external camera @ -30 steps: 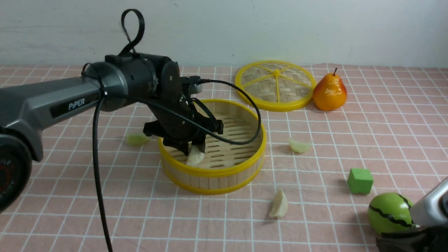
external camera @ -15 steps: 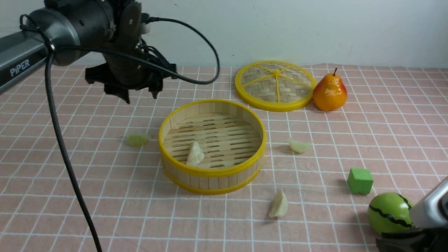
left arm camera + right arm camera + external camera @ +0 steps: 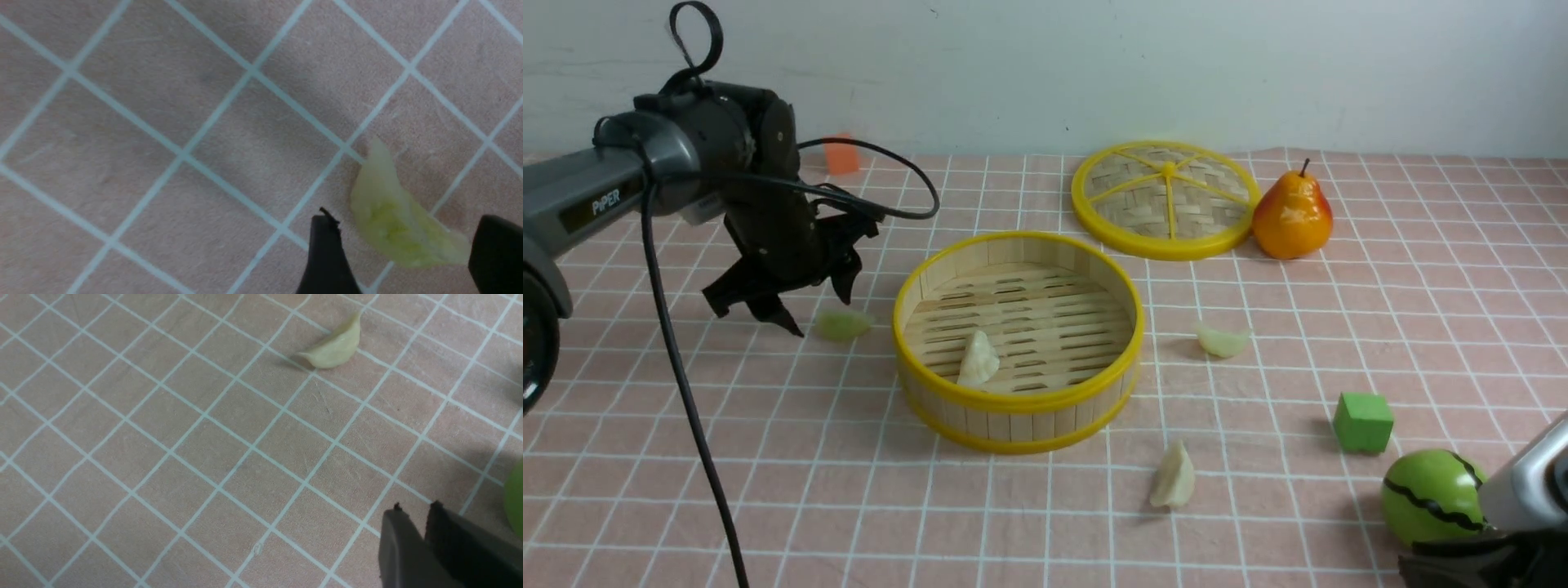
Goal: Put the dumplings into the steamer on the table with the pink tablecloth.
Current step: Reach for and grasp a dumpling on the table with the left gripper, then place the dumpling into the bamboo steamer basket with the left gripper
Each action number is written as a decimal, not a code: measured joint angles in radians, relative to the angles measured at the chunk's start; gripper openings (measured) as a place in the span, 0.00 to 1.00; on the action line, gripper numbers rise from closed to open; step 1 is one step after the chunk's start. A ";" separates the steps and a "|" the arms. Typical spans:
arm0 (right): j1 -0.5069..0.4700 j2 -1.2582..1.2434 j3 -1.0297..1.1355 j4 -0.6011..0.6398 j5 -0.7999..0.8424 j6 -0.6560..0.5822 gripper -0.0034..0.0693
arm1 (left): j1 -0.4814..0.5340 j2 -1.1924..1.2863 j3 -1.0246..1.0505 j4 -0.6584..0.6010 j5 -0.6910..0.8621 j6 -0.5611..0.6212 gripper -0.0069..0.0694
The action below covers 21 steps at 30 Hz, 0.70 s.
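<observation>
One dumpling (image 3: pixel 392 220) sits between my left claw's (image 3: pixel 817 314) wide-spread fingers, open cloth (image 3: pixel 163 102) around it, near the steamer's (image 3: pixel 1017 400) rim; my right claw (image 3: pixel 414 514) is nearly closed, empty.

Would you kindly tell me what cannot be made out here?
Right gripper: cut off by the front view's bottom-right corner; the right wrist view shows only its jaw tips.
Green ball: partly behind the right arm in the front view.
Small orange thing at the far back: too small to identify, front view.
Left gripper: the left wrist view's edge cuts its jaws; contact with the green dumpling is unclear.
</observation>
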 joint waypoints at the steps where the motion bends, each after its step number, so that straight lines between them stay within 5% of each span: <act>1: 0.000 0.000 0.000 0.000 0.000 0.000 0.19 | 0.000 0.012 0.000 -0.010 -0.015 0.008 0.68; 6: 0.000 0.000 0.000 0.007 0.000 0.000 0.19 | 0.000 0.046 0.000 -0.018 -0.034 0.042 0.63; 12: 0.000 0.000 0.000 0.019 0.000 0.000 0.20 | 0.000 0.048 0.000 -0.019 -0.034 0.128 0.33; 17: 0.000 0.000 0.000 0.022 0.000 0.000 0.20 | -0.002 0.045 -0.025 -0.036 0.015 0.228 0.35; 21: 0.000 0.000 0.000 0.022 -0.003 -0.002 0.20 | -0.054 -0.016 -0.123 -0.080 0.114 0.430 0.35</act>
